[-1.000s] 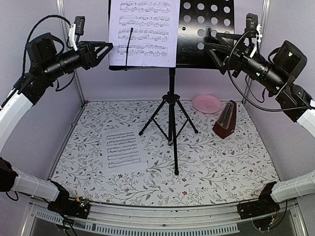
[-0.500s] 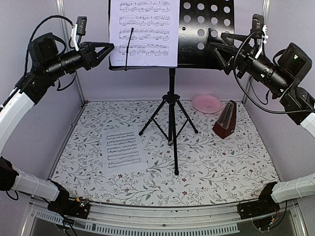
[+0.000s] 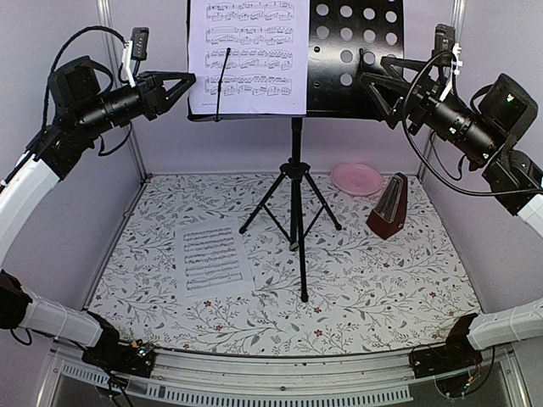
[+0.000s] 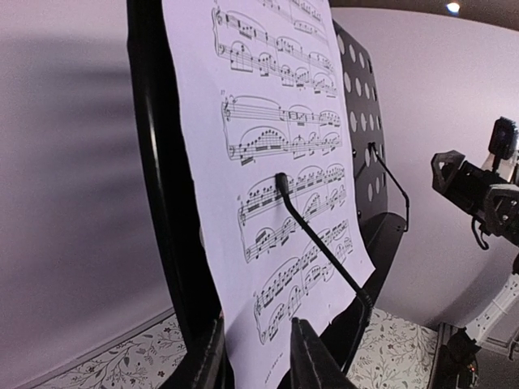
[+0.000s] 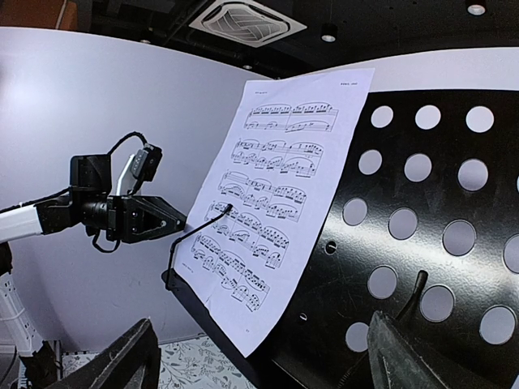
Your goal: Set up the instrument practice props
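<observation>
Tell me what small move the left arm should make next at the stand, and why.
Probably close the left gripper on the left edge of the music stand desk. Its jaws straddle that edge and the sheet-music page with a gap showing, so nothing is clamped yet. A steadied desk would likely help before the second page, on the table, goes on the bare right half.

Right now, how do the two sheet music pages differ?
The stand page stands upright on the desk, under a wire arm; the table page lies flat on the floral mat. The stand page is square-on; the table page lies skewed. Both are white printed scores.
</observation>
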